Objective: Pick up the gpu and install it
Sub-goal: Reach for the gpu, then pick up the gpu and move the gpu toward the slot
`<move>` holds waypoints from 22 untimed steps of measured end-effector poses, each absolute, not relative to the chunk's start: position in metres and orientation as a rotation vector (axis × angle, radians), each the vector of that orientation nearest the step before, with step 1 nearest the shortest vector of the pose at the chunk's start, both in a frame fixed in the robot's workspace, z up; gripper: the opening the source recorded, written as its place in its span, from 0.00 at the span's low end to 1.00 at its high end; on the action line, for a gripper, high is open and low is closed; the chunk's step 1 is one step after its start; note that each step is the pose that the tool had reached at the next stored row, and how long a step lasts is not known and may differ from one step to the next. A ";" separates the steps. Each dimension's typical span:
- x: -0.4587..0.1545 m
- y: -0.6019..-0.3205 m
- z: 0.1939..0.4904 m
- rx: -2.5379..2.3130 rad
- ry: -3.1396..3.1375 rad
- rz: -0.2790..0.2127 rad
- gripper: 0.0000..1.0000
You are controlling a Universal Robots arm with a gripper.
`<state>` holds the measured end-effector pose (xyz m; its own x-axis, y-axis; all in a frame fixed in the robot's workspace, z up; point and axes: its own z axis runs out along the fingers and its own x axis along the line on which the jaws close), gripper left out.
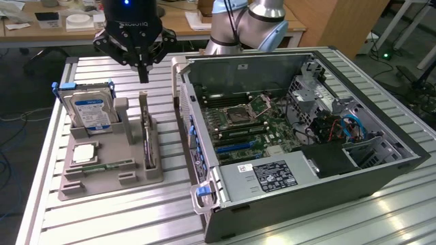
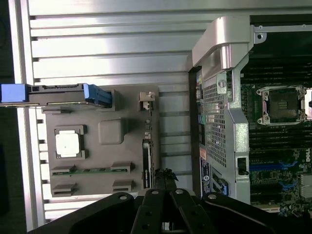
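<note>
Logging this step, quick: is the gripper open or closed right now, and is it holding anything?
Gripper: closed, holding nothing, above the gpu.

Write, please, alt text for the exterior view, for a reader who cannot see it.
A gripper, shut and empty, hangs above the gpu, which stands on edge in a grey holder on a slatted metal table. A hard drive stands in the holder toward the exterior view's left; an open computer case lies at its right.
</note>
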<state>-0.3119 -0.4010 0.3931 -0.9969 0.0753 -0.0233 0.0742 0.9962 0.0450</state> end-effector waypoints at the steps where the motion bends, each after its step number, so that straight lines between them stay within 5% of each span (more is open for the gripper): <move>1: -0.313 -0.401 0.393 0.117 3.114 0.069 0.11; 22: -0.324 -0.401 0.393 0.117 3.114 0.069 0.11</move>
